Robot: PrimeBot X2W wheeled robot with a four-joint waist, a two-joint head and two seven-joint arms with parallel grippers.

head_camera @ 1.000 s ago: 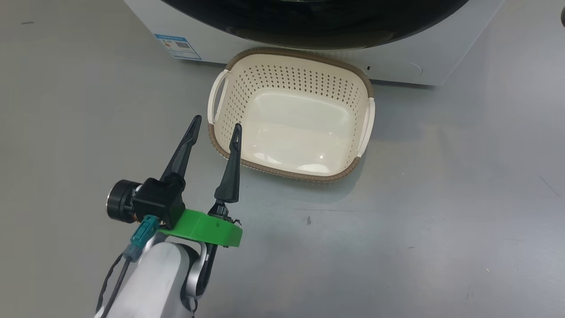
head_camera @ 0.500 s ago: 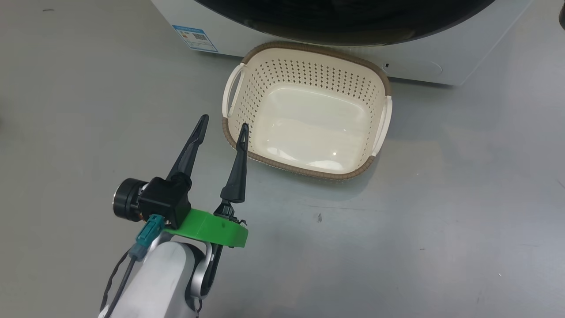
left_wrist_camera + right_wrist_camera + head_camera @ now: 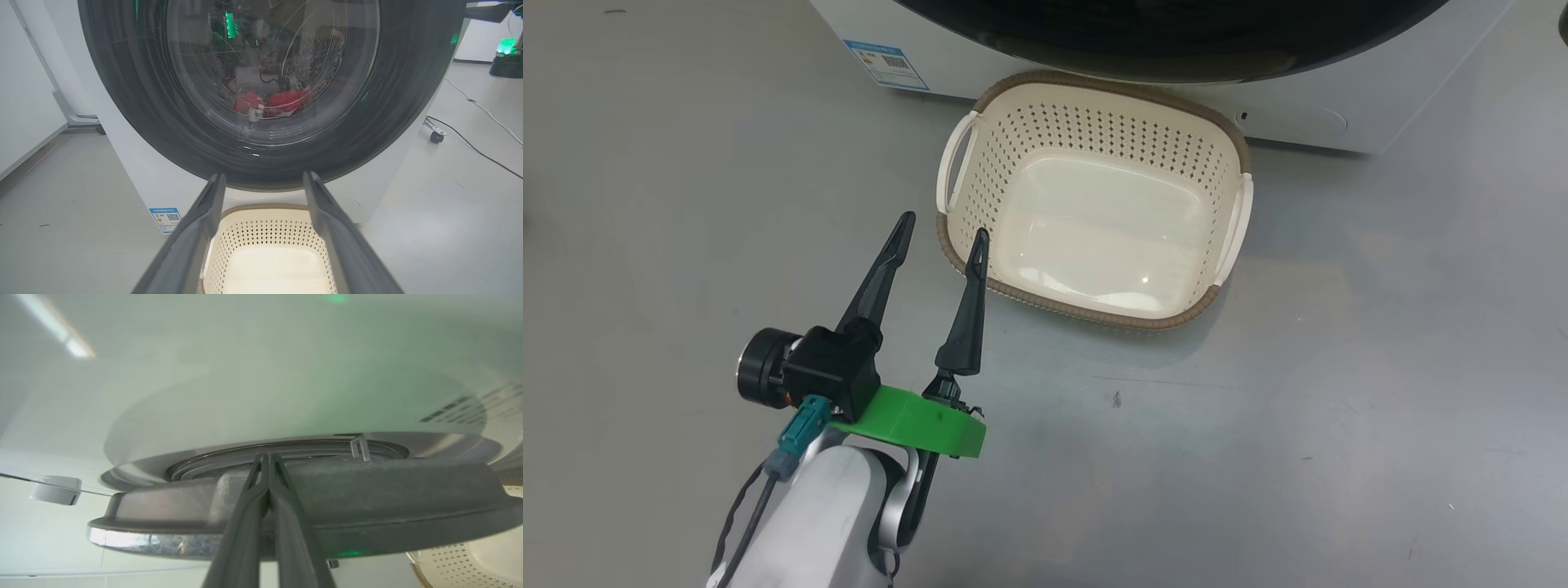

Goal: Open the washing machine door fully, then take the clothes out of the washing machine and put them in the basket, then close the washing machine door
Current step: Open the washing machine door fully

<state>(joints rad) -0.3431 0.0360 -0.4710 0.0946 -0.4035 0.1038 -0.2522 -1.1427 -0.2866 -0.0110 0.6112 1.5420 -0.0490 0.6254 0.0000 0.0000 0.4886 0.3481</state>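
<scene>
**Door bars the drum; floor around the basket is open**

The door covers the washing machine's mouth, its glass standing between any pincer and the clothes. A narrow gap shows behind the door's rim, where the right pincer, fingers pressed together, points. The basket sits just below the door. Bare floor lies left, right and in front of it.

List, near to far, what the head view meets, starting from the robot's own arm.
left gripper, open above the floor → basket, with nothing in it → washing machine, its white front standing just behind the basket.
</scene>
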